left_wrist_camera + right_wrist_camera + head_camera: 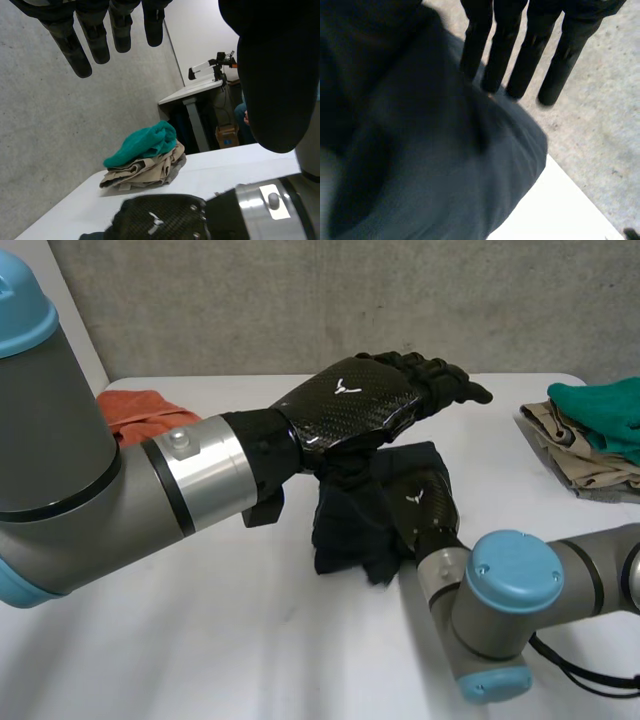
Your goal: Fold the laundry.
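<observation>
A dark navy cloth (345, 525) sits bunched in the middle of the white table (200, 640). My right hand (425, 502) comes in from the front right and is in the cloth's right side. In the right wrist view the cloth (445, 165) is gathered against its palm, with the fingers (520, 55) reaching past its edge and the thumb hidden. My left hand (350, 400) hovers above the cloth, palm down and apart from it. Its fingers (95, 35) are straight and hold nothing, and my right hand (160, 220) lies below it.
An orange cloth (140, 410) lies at the back left, partly behind my left arm. A pile of beige clothes topped by a teal one (590, 425) (145, 157) sits at the table's right edge. A grey wall stands behind the table.
</observation>
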